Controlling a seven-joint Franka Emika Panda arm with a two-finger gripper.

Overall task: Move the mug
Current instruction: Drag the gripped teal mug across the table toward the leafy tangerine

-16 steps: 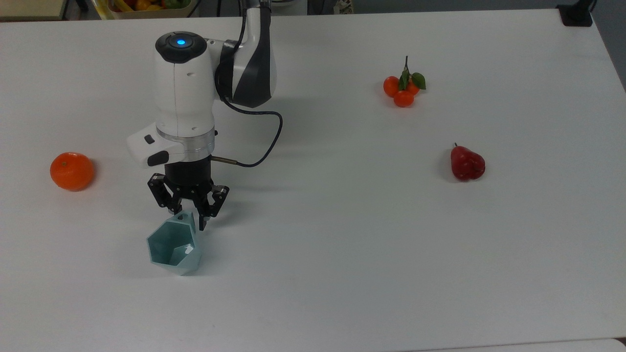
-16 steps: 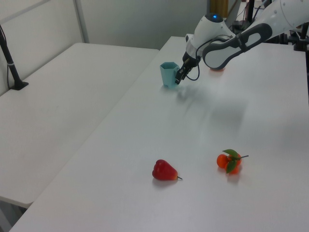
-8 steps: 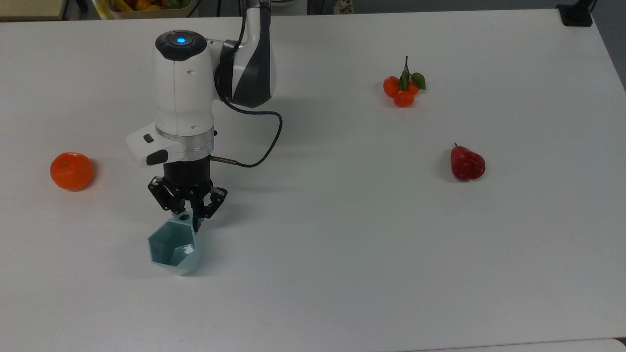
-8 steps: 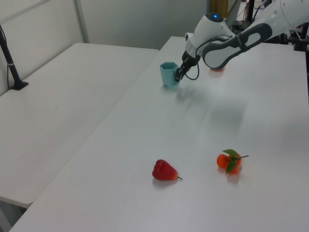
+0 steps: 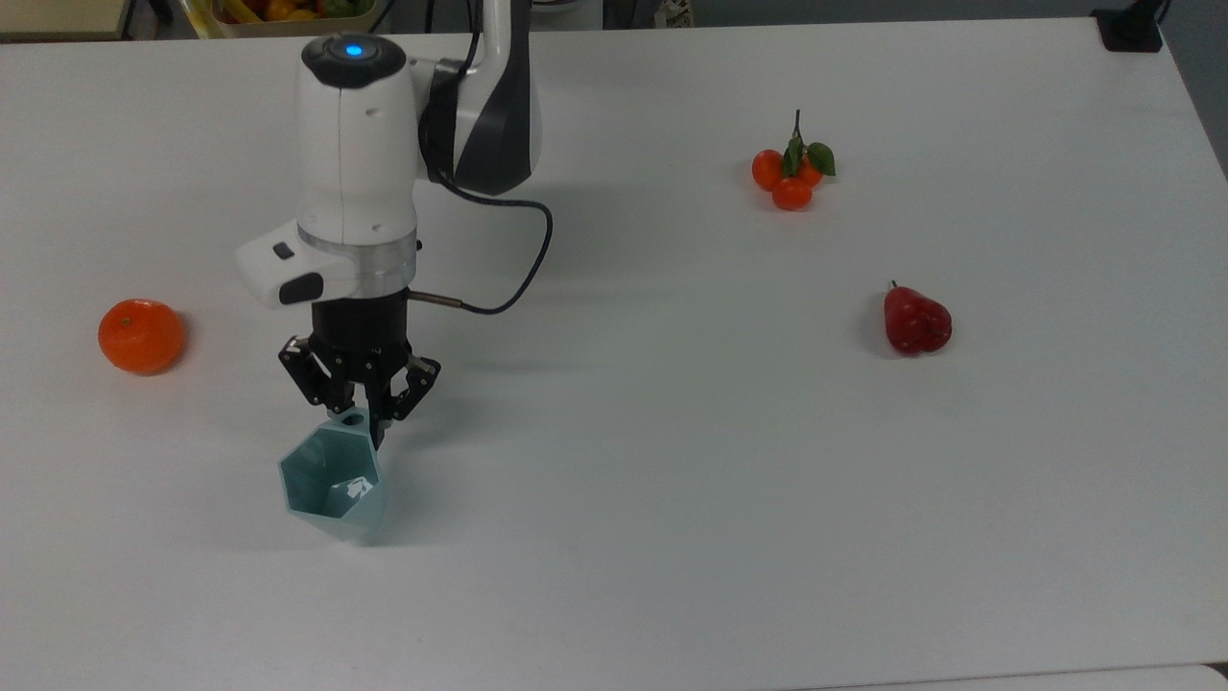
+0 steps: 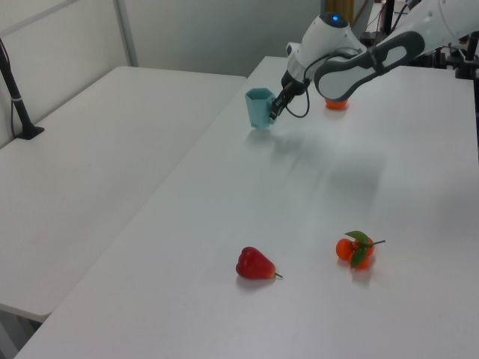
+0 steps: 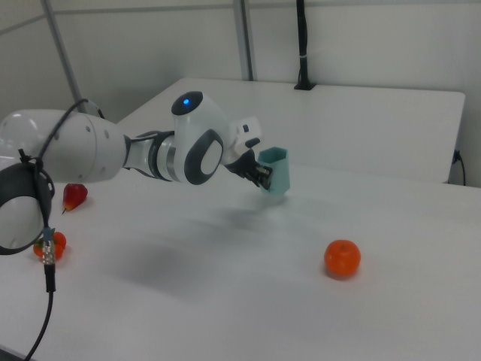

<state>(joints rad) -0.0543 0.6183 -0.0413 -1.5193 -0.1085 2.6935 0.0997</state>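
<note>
One mug (image 5: 333, 477), pale teal, faceted, with a hexagonal rim, was recorded near the top view's lower left of the white table (image 5: 672, 461). Its mouth faced upward, tipped slightly toward the top view's left, and its long axis ran from rim to base close to upright; the sides tapered downward. Its small handle tab with a round hole pointed toward the top view's upper side, into the gripper (image 5: 363, 415). The jaws were clenched on that tab, grasping the mug by it. In the left view the mug (image 6: 259, 108) appeared upright with a faint shadow below it, and whether its base touched the table could not be told. In the right view the mug (image 7: 276, 171) sat at the end of the arm (image 7: 113, 154), just beside the gripper (image 7: 261, 175). One orange (image 5: 141, 336) lay well apart from the mug toward the top view's left, close to that edge of the picture. One cluster of small tangerines (image 5: 792, 173) with green leaves lay far toward the top view's upper right, and one red pear-shaped fruit (image 5: 916, 321) lay below it, toward the top view's right. The table's near edge ran along the top view's bottom, at some remove below the mug. Between the mug and the red fruit lay a broad stretch of bare white table, bare also toward the top view's lower right.
</note>
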